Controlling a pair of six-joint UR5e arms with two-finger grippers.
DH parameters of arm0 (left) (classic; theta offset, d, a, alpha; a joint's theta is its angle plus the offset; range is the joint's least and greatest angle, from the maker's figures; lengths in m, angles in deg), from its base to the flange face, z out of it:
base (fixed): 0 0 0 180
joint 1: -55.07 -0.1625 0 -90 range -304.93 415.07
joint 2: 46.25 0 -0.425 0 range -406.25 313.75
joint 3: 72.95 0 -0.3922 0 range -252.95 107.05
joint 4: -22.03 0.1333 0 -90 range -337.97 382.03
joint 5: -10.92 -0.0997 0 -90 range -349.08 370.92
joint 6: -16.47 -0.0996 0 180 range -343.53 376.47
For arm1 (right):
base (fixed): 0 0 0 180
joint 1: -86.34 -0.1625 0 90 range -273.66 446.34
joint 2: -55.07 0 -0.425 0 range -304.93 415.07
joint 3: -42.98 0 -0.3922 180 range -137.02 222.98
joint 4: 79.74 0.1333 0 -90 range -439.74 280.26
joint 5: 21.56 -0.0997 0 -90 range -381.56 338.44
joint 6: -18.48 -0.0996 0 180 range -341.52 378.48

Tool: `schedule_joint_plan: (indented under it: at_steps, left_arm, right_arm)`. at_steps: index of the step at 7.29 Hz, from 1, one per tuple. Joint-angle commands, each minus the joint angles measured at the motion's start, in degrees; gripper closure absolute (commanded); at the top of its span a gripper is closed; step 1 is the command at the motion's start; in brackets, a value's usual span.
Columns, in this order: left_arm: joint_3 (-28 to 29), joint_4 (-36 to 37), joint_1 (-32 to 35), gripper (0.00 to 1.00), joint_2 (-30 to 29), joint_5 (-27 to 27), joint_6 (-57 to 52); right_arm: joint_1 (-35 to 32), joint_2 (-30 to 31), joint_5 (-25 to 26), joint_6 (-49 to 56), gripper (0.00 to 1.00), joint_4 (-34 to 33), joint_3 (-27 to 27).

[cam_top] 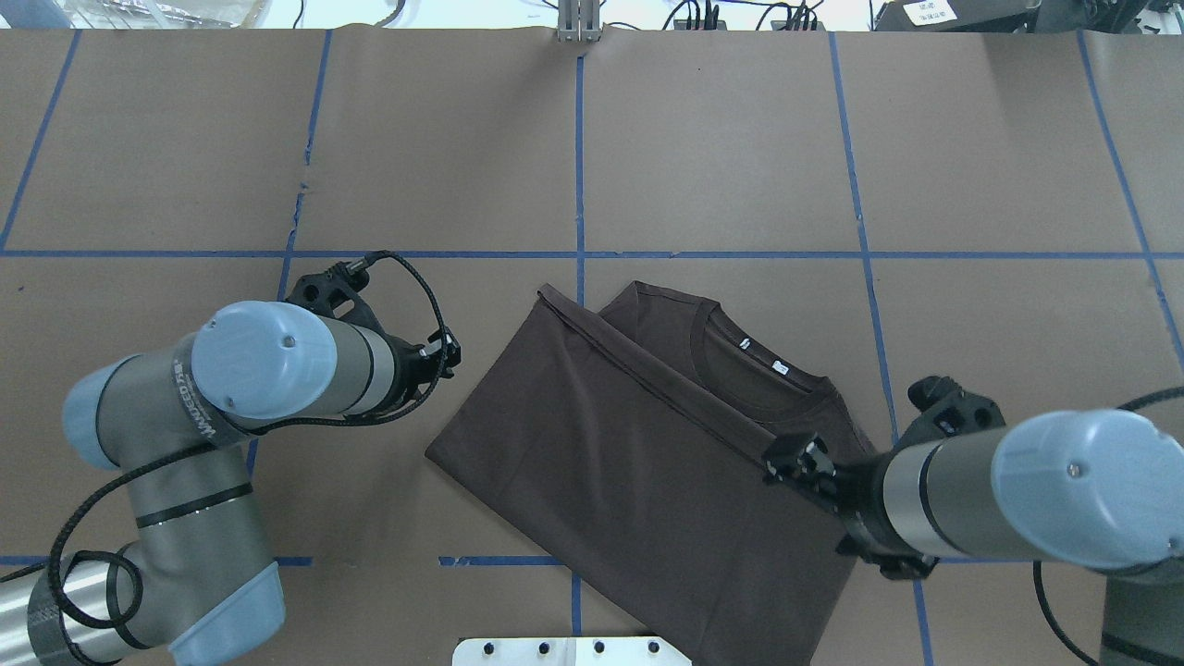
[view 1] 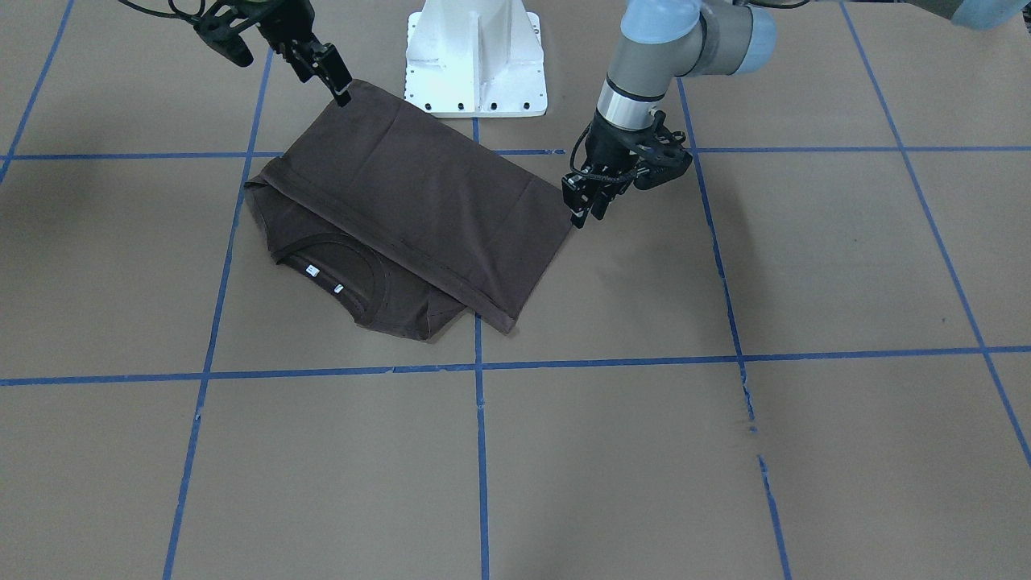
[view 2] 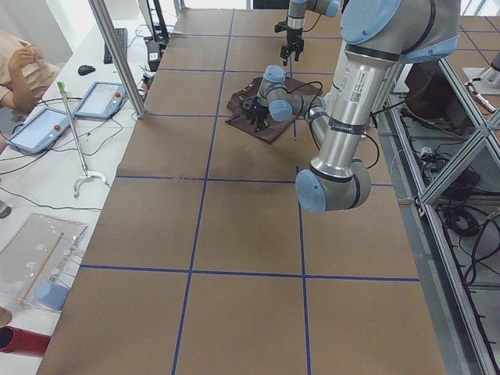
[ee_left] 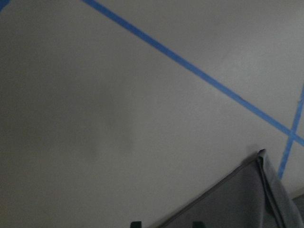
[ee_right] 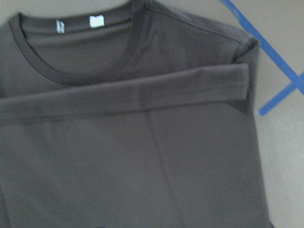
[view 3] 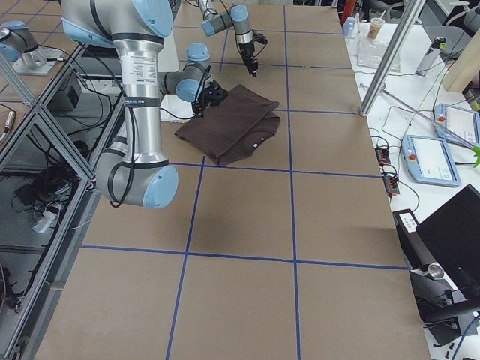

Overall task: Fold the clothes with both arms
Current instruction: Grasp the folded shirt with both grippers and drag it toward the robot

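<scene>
The dark brown T-shirt lies folded across itself left of centre on the counter, collar and white labels showing below the folded hem. The left pincer, jaws slightly parted, hangs at the fold's right corner. The right pincer hangs open above the shirt's upper-left corner.

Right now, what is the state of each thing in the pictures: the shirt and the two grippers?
shirt: flat on the table, folded once, hem edge laid just below the collar; collar and labels uncovered.
left gripper: just off the shirt's fold corner, fingers pointing down, holding nothing; part open.
right gripper: at the other fold corner, above the cloth; open, holding nothing.
</scene>
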Motion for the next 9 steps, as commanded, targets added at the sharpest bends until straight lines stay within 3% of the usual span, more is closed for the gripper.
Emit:
schedule_joint_plan:
  at_steps: [1,5,9]
  left_arm:
    - [0.62,1.79,-3.22,0.50,0.42,-0.08,3.79]
    - [5.17,3.81,-4.37,0.50,-1.59,-0.16,4.67]
    - [5.10,3.90,-4.63,0.52,-1.60,-0.08,5.02]
  right_arm:
    - [-6.71,-5.45,0.04,3.21,0.00,-0.03,5.81]
    - [-7.95,-7.40,-0.04,5.52,0.00,-0.03,8.12]
    - [-7.69,-7.40,0.04,5.52,0.00,-0.03,8.38]
